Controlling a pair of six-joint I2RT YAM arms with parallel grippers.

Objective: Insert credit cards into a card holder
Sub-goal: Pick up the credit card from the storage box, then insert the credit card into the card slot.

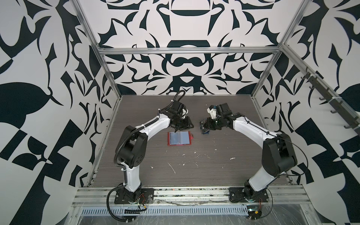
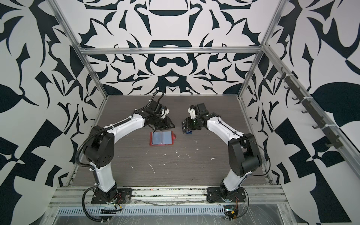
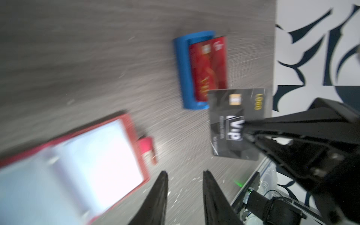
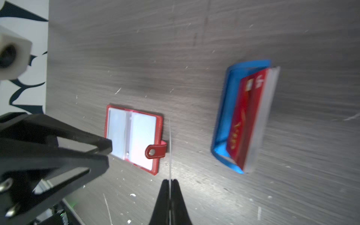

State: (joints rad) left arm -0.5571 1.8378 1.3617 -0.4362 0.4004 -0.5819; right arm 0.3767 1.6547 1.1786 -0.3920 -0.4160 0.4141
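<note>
The card holder (image 1: 180,138) (image 2: 161,138), a red wallet, lies open on the table with clear sleeves up and its snap tab (image 4: 155,151) to the right. My right gripper (image 4: 170,180) (image 1: 206,126) is shut on a dark grey credit card (image 3: 233,120) with a gold chip, held upright in the air right of the wallet. A red credit card (image 3: 206,68) (image 4: 245,116) stands in a blue stand. My left gripper (image 3: 185,173) (image 1: 176,129) hovers open above the wallet's far right corner, nothing between its fingers.
The blue plastic stand (image 1: 206,133) (image 2: 188,133) (image 4: 224,116) sits on the table just under the right gripper, with a pale card stack behind the red one. White flecks dot the grey wood-grain tabletop (image 1: 194,165). Metal frame posts and patterned walls enclose the table.
</note>
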